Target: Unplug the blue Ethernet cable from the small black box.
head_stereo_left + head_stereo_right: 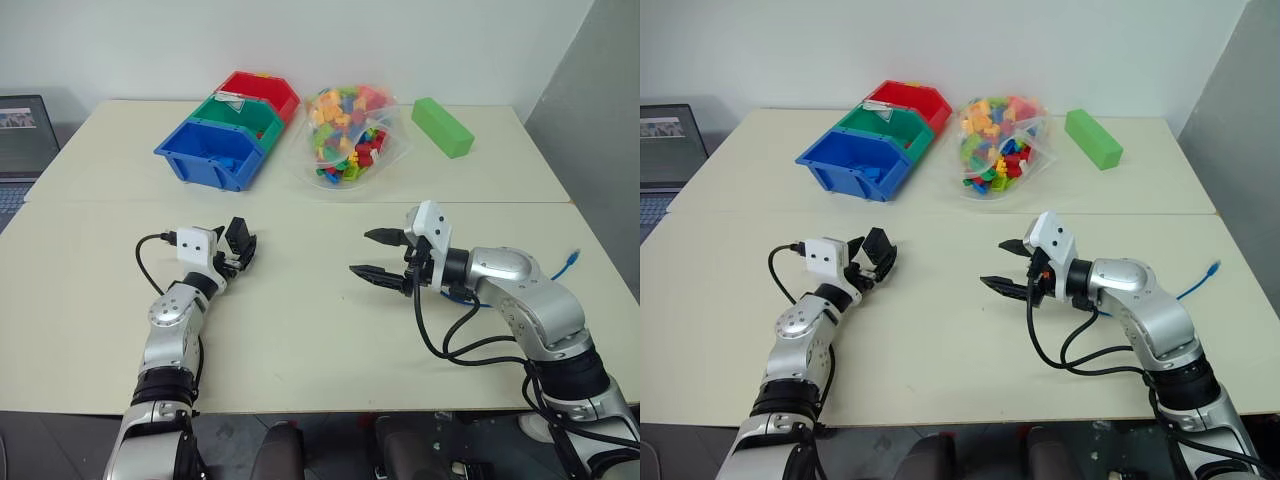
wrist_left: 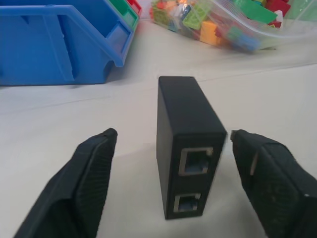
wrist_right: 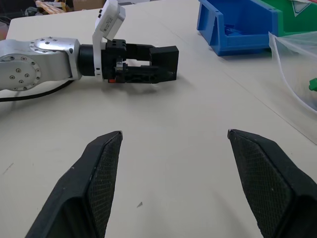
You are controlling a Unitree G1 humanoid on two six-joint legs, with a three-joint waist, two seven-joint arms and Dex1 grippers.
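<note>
Table (image 1: 300, 330): pale top, a seam running across it mid-way; the broad stretch between the two arms lies bare, and so does the strip along the near edge.

Far half: row of three bins, blue bin (image 1: 212, 152) nearest, green bin (image 1: 240, 112) behind it, red bin (image 1: 262, 92) last. Just beside them a clear bag of coloured bricks (image 1: 348, 130). A green block (image 1: 442, 126) sits toward the far right corner. Laptop (image 1: 22, 140) off the table's left edge.

Right gripper (image 1: 372, 254): hovering over the bare middle, fingers spread wide, nothing between them.

Left gripper (image 2: 171, 183): fingers parted wide, one on each side of the small black box (image 2: 185, 144), a gap showing on both sides. Box stands on the table on its narrow side, two empty ports facing the wrist camera.

Blue cable (image 1: 568, 262): plug end lies near the table's right edge, behind the right arm, well apart from the box.
</note>
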